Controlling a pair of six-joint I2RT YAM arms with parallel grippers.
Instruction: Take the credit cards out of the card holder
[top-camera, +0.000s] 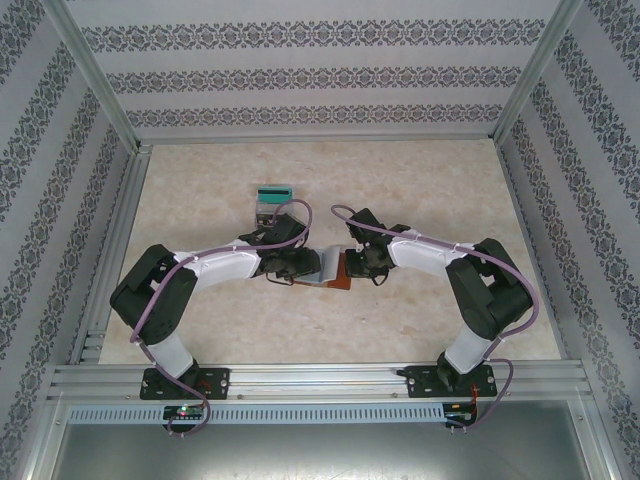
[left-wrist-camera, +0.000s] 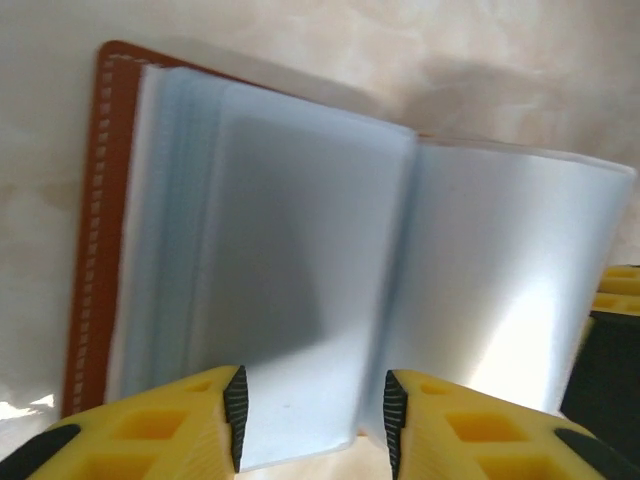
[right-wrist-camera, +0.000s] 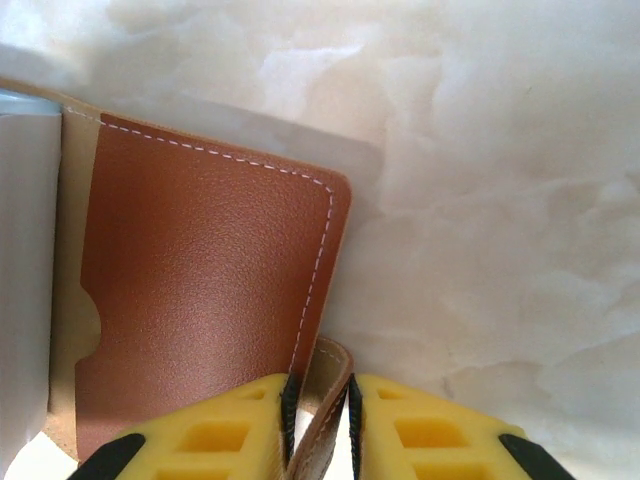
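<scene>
The card holder lies open on the table between both arms. Its brown leather cover frames a stack of grey-blue clear sleeves. My left gripper stands open over the near edge of the sleeves, one page lying between its pads without being pinched. In the top view the left gripper is at the holder's left side. My right gripper is shut on the holder's leather closing strap, beside the brown cover. The right gripper holds the holder's right side. The credit cards are hidden.
A clear grey box with a teal card stands just behind the left gripper. The marble-pattern tabletop is walled by patterned panels, with an aluminium rail along the near edge.
</scene>
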